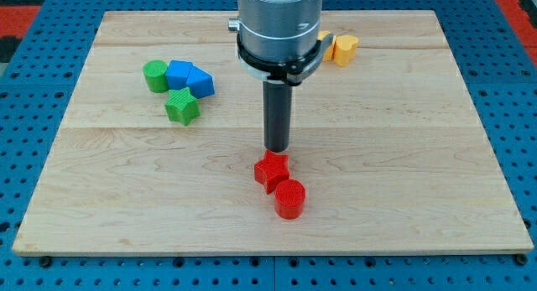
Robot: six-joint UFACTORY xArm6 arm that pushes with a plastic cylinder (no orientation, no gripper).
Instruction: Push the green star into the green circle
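Observation:
The green star [182, 106] lies on the wooden board at the upper left. The green circle [155, 75] stands just above and to its left, a small gap apart. My tip [276, 148] is near the board's middle, well to the right of and below the green star, just above the red star [271, 170].
Two blue blocks [189, 77] sit right of the green circle, touching it. A red circle [290, 199] touches the red star's lower right. An orange block [344, 49] and a yellow block [323, 41] lie at the top, partly hidden behind the arm. The board [403, 157] lies on a blue pegboard.

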